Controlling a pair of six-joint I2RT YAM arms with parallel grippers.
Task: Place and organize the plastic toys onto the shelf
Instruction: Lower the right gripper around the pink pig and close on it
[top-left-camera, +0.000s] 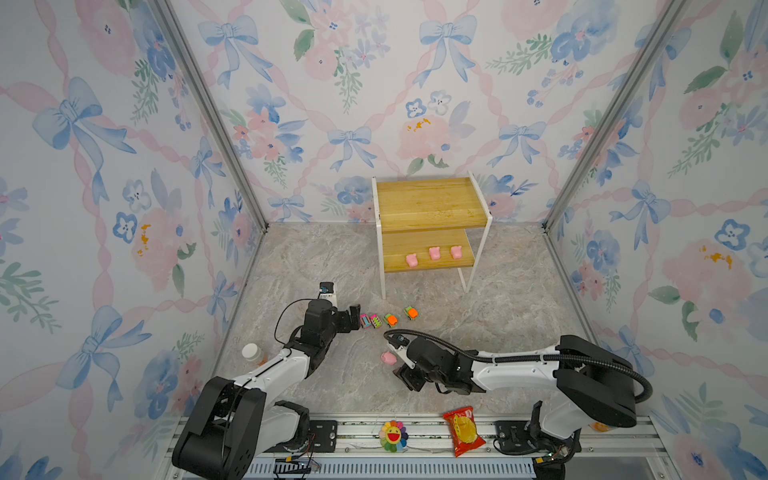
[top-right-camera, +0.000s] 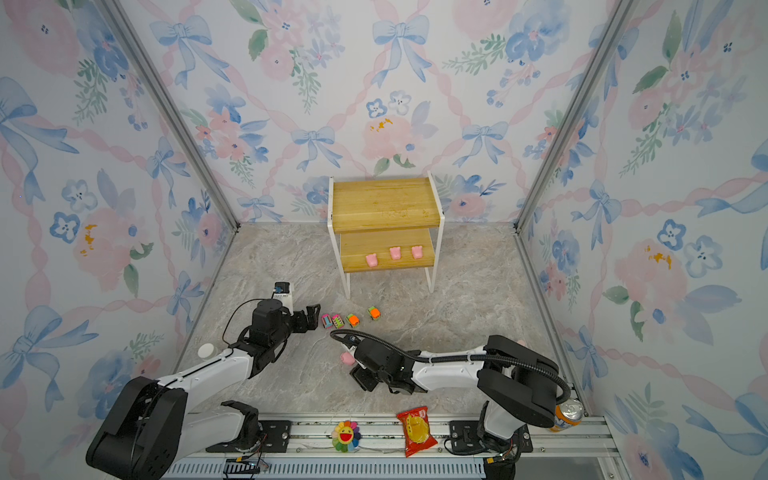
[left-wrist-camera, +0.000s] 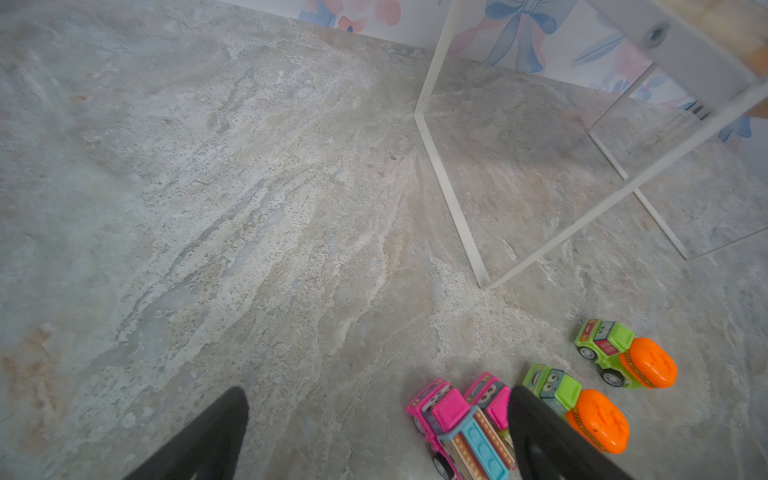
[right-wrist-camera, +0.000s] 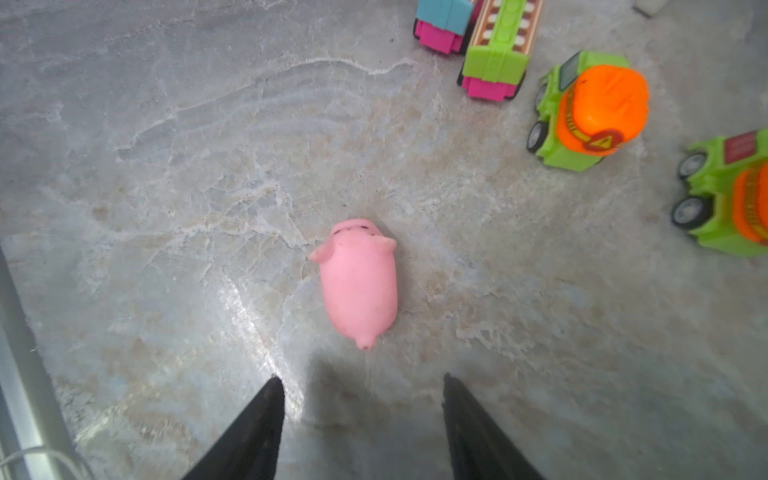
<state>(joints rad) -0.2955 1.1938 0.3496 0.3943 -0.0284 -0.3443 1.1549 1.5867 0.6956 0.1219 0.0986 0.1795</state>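
Left jaws: apart, empty, beside the pink cars (left-wrist-camera: 444, 411).
Right jaws: apart, empty, loose pig (right-wrist-camera: 359, 286) just ahead.
Shelf (top-left-camera: 430, 203): three pigs (top-left-camera: 434, 252) on lower board.

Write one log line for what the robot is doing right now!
shelf: three pigs on lower board | floor: one pig, four cars | right gripper: open, near pig | left gripper: open, at cars

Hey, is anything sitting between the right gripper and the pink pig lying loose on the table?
Nothing visible. The pink pig lies on bare table straight ahead of the open right gripper. The toy cars sit beyond it, off to one side.
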